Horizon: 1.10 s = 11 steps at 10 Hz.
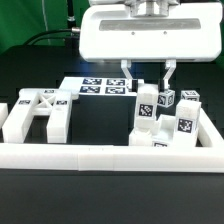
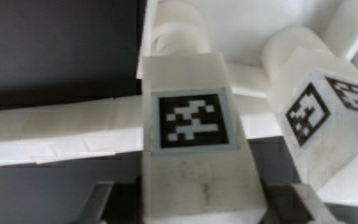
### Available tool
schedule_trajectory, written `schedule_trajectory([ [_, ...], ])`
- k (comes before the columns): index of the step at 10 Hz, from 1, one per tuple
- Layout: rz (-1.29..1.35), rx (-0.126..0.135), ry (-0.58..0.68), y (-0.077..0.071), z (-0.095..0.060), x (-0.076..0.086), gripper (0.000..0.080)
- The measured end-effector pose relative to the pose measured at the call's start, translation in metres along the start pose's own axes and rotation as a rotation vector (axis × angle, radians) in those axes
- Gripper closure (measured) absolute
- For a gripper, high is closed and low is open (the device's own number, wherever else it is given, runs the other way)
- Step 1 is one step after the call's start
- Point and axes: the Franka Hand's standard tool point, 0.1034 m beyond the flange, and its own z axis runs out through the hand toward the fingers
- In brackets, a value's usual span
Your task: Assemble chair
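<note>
The fingers are partly closed, holding the chair leg. The blocky chair leg is sitting in the gap between them, its long axis upright and its top just above the fingertips. In the wrist view its tagged face is filling the gap. Beyond it, more chair parts are crowding close on the counter. The fingertips are cropped in the blurred wrist view, and the leg's foot is hidden.
</note>
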Motion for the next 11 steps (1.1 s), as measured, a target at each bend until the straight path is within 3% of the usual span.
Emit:
schedule_trajectory([
  [6,-0.016,-0.003,0.094,-0.0027,0.005,-0.0021,0.0512],
  [8,-0.016,-0.003,0.093,-0.0027,0.0054,-0.0023,0.0192],
  [11,-0.031,-0.002,0.058,-0.0039,0.0062,-0.001,0.0151],
])
